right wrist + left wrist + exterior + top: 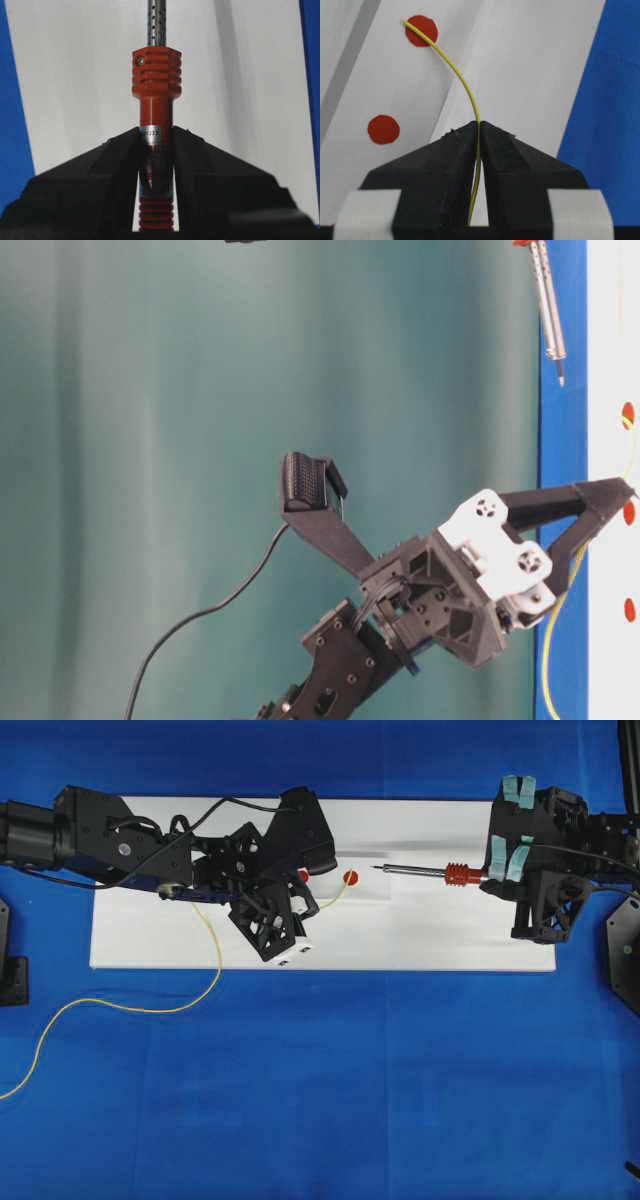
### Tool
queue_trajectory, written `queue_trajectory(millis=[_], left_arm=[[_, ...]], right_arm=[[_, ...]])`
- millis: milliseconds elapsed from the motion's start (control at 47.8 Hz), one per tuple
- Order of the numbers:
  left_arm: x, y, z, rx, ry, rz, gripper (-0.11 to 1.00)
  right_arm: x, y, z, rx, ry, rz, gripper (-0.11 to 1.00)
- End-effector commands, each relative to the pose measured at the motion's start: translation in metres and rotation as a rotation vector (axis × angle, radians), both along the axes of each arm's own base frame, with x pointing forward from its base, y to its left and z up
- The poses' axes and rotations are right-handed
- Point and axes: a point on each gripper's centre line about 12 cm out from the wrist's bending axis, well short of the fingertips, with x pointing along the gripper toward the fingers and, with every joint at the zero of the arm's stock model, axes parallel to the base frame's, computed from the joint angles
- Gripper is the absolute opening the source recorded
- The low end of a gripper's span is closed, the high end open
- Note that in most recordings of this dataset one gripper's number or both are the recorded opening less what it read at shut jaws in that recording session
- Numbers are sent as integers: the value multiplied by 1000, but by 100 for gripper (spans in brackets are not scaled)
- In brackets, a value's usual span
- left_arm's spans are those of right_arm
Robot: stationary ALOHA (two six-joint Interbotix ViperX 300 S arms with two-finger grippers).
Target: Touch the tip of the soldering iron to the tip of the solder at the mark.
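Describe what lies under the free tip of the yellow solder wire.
The solder tip sits over a red dot on the white board. The wire covers a thin strip of that dot; contact cannot be judged.

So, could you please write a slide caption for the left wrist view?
Left gripper shut on the solder, whose tip lies over a red mark on the white board.

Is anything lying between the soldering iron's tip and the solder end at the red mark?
Nothing visible. In the overhead view only bare white board separates the soldering iron tip from the solder end at the red mark. The left gripper sits on the mark's far side.
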Motion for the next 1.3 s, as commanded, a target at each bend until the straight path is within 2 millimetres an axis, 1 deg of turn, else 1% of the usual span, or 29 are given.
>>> queue_trajectory(millis=[0,335,565,941,1276], left_arm=[[6,-1,13,3,-43,-2,2],[4,-9,11,-2,-29,-17,2],[2,-9,10,-3,-17,-17,2],[-3,-9,7,-5,-5,-16,2],[-3,-9,7,-4,-5,-17,2]], right_arm=[[3,-2,2,-6,-11,-2,6],[14,-4,-4,-6,-8,1,6],[22,-6,-11,0,17,2,6],[32,-8,-13,-1,4,4,6],[36,-9,-24,8,39,3,6]])
